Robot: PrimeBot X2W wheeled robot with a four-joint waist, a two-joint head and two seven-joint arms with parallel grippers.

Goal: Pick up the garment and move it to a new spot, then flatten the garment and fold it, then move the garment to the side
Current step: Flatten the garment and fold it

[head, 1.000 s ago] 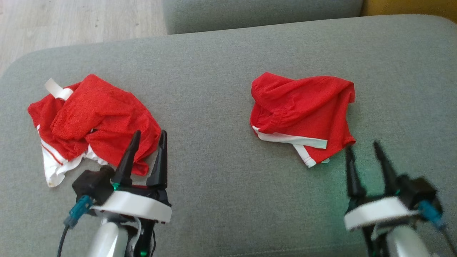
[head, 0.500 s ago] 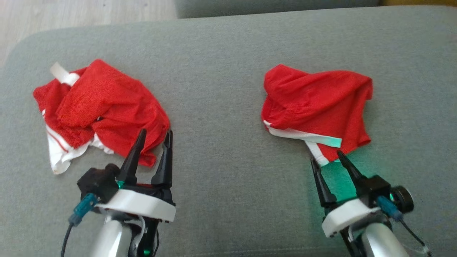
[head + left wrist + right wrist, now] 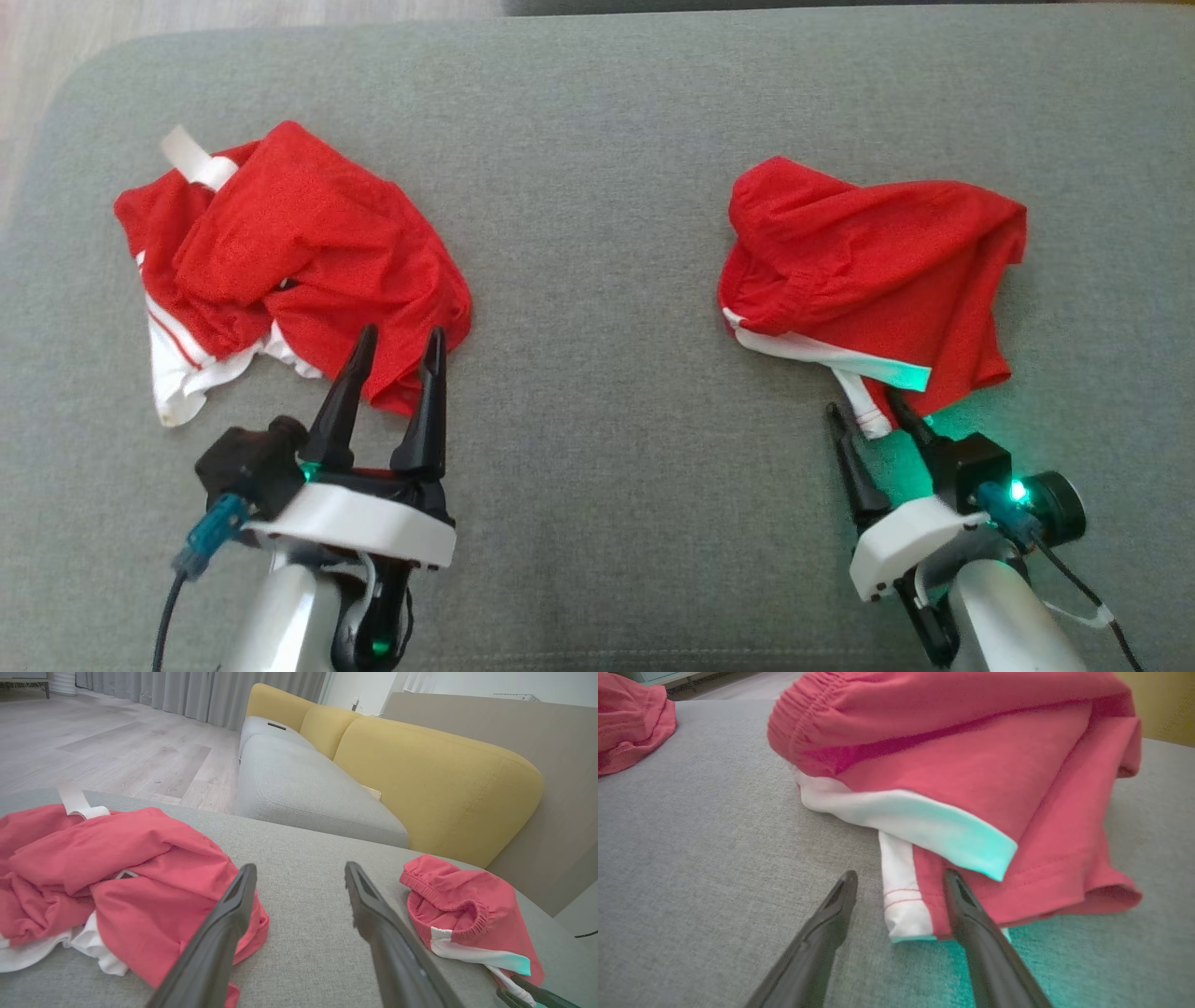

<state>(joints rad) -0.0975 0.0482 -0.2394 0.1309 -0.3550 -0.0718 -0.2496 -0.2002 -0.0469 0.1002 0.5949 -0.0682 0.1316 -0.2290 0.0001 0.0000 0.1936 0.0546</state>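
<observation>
Right gripper [image 3: 864, 403] advanced to shorts [image 3: 878, 271] hem; jaws wide, straddling it, not clamped. Left gripper [image 3: 402, 329] jaws wide, empty.

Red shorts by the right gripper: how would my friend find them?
Look at the grey sofa cushion. The red shorts lie on its right side, just beyond the right gripper. Unlike the crumpled red garment on the left, they show a gathered elastic waistband.

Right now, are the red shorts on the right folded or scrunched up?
Scrunched: the red white-trimmed fabric shorts lie bunched in uneven overlapping layers.
</observation>
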